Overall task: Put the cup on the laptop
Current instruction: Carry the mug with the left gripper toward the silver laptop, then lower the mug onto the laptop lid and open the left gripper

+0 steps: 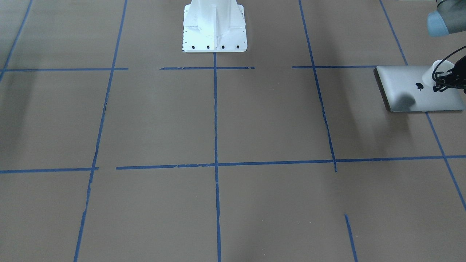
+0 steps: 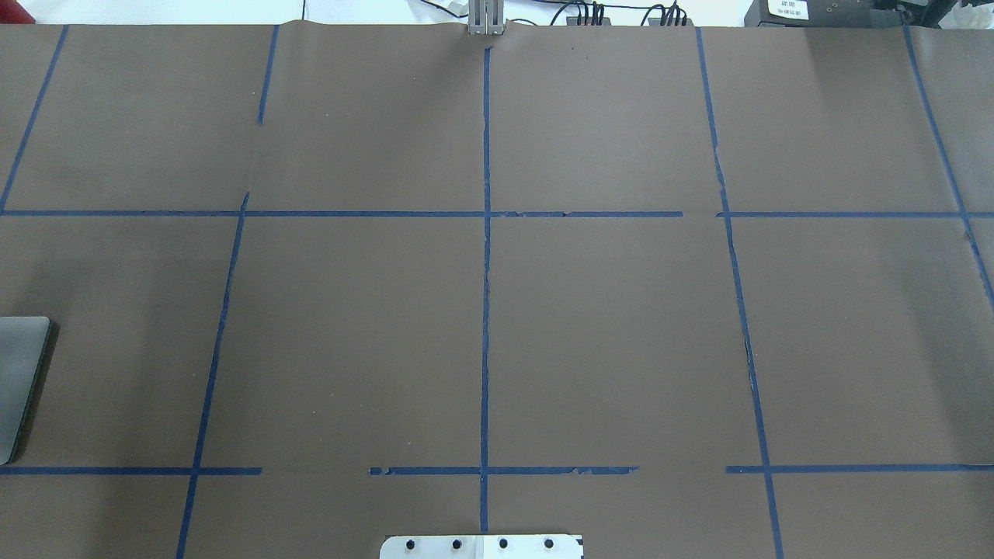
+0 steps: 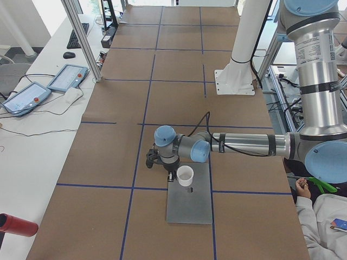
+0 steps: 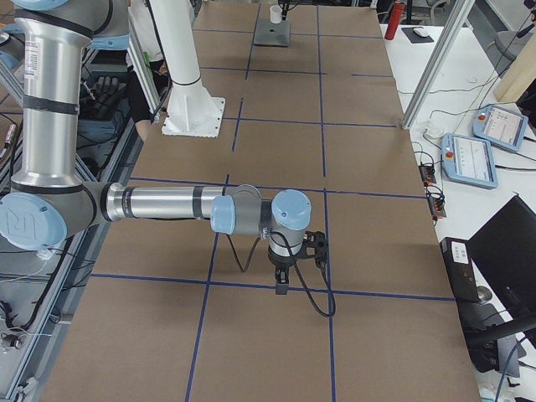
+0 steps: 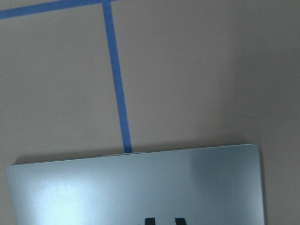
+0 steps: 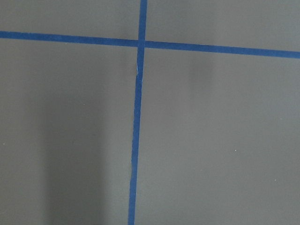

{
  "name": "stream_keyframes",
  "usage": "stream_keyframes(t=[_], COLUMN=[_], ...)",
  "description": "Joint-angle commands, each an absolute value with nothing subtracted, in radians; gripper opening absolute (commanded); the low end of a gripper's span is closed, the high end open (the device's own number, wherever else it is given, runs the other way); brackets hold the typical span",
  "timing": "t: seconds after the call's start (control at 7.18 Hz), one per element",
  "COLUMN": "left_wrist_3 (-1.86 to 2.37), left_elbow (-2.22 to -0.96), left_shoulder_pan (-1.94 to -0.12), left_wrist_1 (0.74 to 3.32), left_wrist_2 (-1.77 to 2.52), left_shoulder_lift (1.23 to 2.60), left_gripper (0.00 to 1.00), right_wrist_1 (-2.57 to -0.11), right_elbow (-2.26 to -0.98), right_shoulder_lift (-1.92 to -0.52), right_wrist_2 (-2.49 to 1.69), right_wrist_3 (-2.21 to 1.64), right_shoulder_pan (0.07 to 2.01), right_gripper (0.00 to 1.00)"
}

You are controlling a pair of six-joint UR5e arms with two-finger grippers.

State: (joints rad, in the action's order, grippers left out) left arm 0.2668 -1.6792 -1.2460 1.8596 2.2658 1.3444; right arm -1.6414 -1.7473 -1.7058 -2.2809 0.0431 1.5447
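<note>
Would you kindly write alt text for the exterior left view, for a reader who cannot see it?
A small white cup is upright at the far end of a closed silver laptop, with the left gripper right at it; whether the cup is held up or resting on the laptop can't be told. The left arm reaches in from the right over a brown table gridded with blue tape.

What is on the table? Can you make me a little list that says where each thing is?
laptop: silver, closed, flat on the table at the robot's left end
cup: white, upright, at the laptop near one end; resting on it or held above it, can't tell
left jaws: right at the cup; open or shut, can't tell
right arm: far from both, low over the table's other end
</note>
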Motion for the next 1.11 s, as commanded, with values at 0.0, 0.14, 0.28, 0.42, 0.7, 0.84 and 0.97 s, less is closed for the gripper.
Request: stream_keyframes(t=[0.0, 0.14, 0.28, 0.42, 0.7, 0.84, 0.97], left_wrist_3=[0.331, 0.331, 0.331, 0.331, 0.331, 0.331, 0.333], left_elbow=[-1.562, -1.557, -1.559, -1.559, -1.557, -1.551, -1.551], left_shoulder_pan=[-1.239, -1.239, -1.236, -1.235, -1.235, -1.235, -1.232], left_wrist_1=[2.037, 2.042, 2.042, 2.057, 2.074, 2.074, 2.071], left_wrist_2=[2.264, 2.267, 2.272, 2.273, 2.275, 2.275, 2.275], left_shoulder_lift=[1.327, 1.328, 1.33, 1.331, 1.331, 1.335, 1.335], left_gripper=[0.0, 0.0, 0.0, 0.0, 0.0, 0.0, 0.0], right_wrist_1=[-1.641, -1.641, -1.641, -1.641, -1.641, -1.641, -1.641], right_elbow=[-1.747, -1.747, -1.747, -1.747, -1.747, -1.747, -1.747], right_shoulder_lift=[-1.706, -1.706, -1.706, -1.706, -1.706, -1.706, -1.706], right_wrist_2=[-2.281, -2.281, -2.28, -2.281, -2.281, -2.281, -2.281], right_wrist_3=[0.043, 0.043, 0.043, 0.043, 0.043, 0.043, 0.043], right_shoulder_pan=[1.545, 1.545, 1.545, 1.545, 1.545, 1.545, 1.545], right_gripper=[1.0, 1.0, 1.0, 1.0, 1.0, 1.0, 1.0])
